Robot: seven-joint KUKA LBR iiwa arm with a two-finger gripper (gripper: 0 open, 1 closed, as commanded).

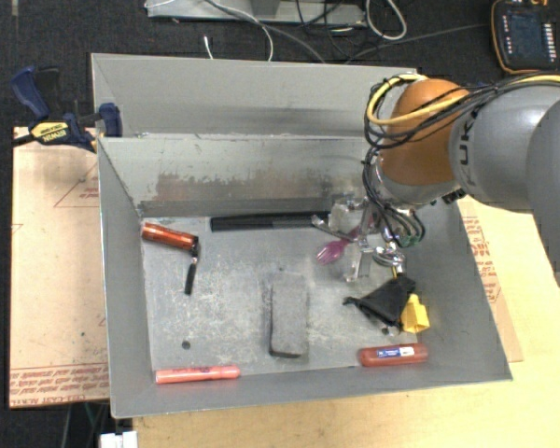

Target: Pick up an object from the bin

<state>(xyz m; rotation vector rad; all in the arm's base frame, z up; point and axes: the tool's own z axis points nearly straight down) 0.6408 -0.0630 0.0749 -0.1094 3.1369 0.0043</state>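
Far to the left lie an orange-red pen (168,236) and a pink marker (196,373), both well apart from the arm; a grey block (287,317) lies flat mid-floor, and a long black rod (266,222) runs along the foot of the back wall. The thing nearest the tool is a small pinkish-purple piece (331,253), right of the middle of the bin (121,250) and just off the rod's right end. It looks light and glossy, probably hard plastic, so it may skid or slip; a hold across its narrower width seems safest. Just to its right the gripper (360,261) reaches down into the bin, beside or touching that piece, I cannot tell which, nor whether the gripper is open or holds anything. Further right lies a black and yellow thing (397,304), with a red marker (392,354) below it
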